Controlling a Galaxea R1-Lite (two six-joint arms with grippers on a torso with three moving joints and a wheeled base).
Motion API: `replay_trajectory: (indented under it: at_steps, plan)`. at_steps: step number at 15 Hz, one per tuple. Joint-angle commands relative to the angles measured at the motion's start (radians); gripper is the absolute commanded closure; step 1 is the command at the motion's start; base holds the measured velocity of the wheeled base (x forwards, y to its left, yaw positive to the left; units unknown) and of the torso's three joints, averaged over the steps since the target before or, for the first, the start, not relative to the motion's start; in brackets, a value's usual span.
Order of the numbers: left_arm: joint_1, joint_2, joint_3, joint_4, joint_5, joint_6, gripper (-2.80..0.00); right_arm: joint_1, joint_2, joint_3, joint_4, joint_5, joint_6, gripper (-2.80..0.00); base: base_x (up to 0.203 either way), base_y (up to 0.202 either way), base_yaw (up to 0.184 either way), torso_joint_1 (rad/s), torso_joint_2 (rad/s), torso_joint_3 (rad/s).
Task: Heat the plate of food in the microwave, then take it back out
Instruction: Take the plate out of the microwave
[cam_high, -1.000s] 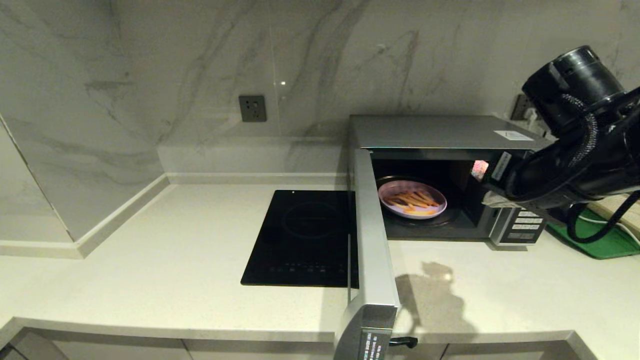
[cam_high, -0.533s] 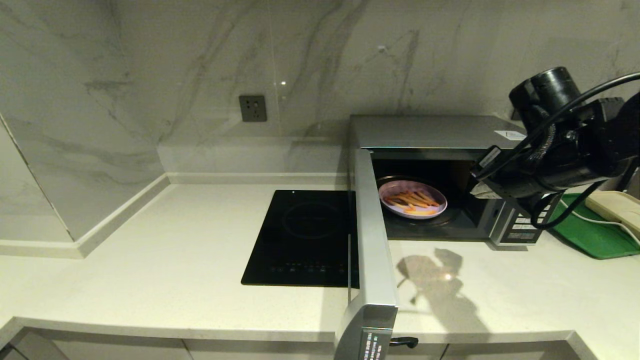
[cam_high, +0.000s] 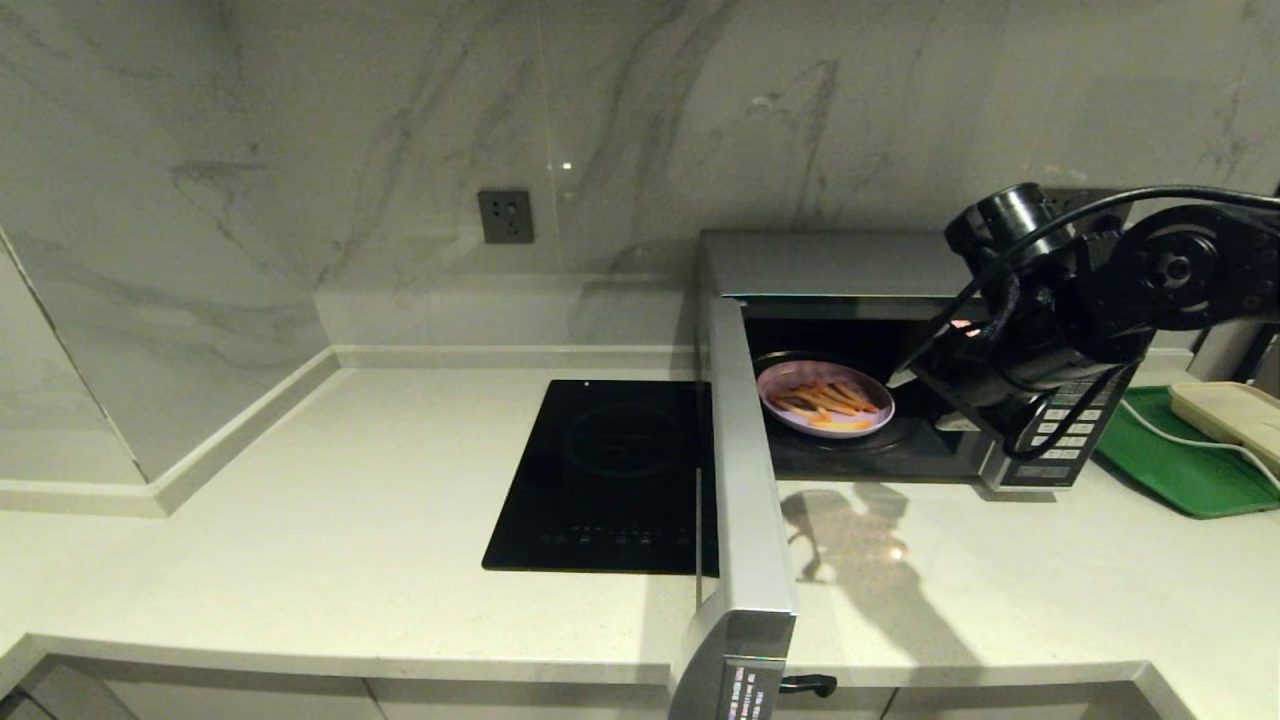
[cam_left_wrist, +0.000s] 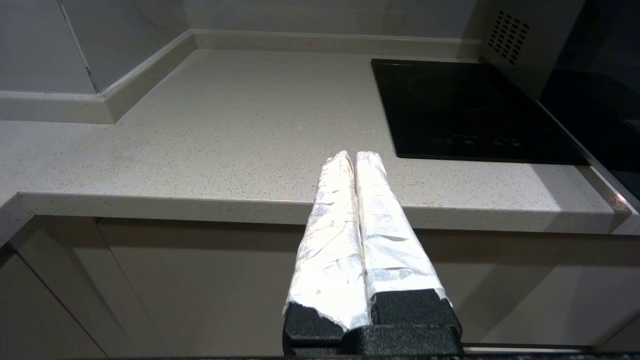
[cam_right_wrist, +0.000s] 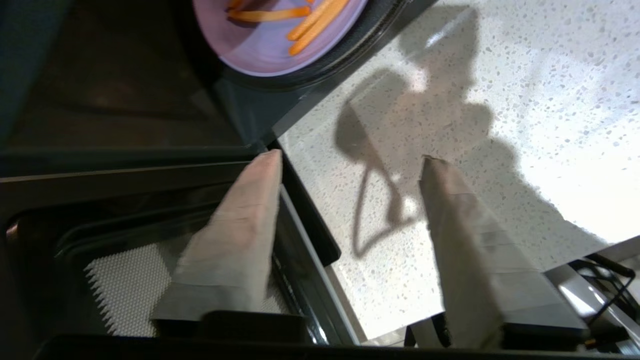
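The silver microwave (cam_high: 850, 262) stands on the counter with its door (cam_high: 745, 480) swung fully open toward me. Inside on the turntable sits the lilac plate of food (cam_high: 825, 400), with orange fries on it; the right wrist view shows the plate of food (cam_right_wrist: 280, 40) too. My right gripper (cam_high: 920, 400) hovers at the right side of the cavity mouth, just right of the plate and apart from it. Seen from its wrist, the right gripper (cam_right_wrist: 350, 159) is open and empty. My left gripper (cam_left_wrist: 352, 155) is parked, shut and empty, above and just off the counter's front edge.
A black induction hob (cam_high: 610, 470) lies left of the open door. A green tray (cam_high: 1200, 480) carrying a cream object (cam_high: 1230, 410) sits right of the microwave, beside its button panel (cam_high: 1060, 430). A wall socket (cam_high: 505, 217) is on the marble backsplash.
My right arm has dropped and swung left, bringing the gripper from beside the button panel to the cavity opening near the plate. Plate, door and left arm are unmoved.
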Motion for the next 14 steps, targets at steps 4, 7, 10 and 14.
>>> replay_trajectory:
  at_steps: [4, 7, 10, 14]
  plan:
    - [0.000, 0.000, 0.000, 0.000, 0.000, -0.002, 0.00, -0.003, 0.147, -0.018, -0.001, -0.062, 0.019, -2.80, 0.000, 0.000, 0.000, 0.000, 0.00, 0.000]
    - [0.000, 0.000, 0.000, 0.000, 0.000, -0.002, 0.00, -0.006, 0.195, -0.060, 0.000, -0.077, 0.019, -2.80, 0.000, 0.000, 0.000, 0.000, 0.00, 0.000]
    - [0.000, 0.000, 0.000, 0.000, 0.000, 0.000, 0.00, -0.008, 0.258, -0.133, 0.000, -0.104, 0.017, -2.80, 0.000, 0.000, 0.000, 0.000, 0.00, 0.000]
    - [0.000, 0.000, 0.000, 0.000, 0.000, 0.000, 0.00, -0.020, 0.344, -0.199, 0.001, -0.156, 0.016, -2.80, 0.000, 0.000, 0.000, 0.000, 0.00, 0.000]
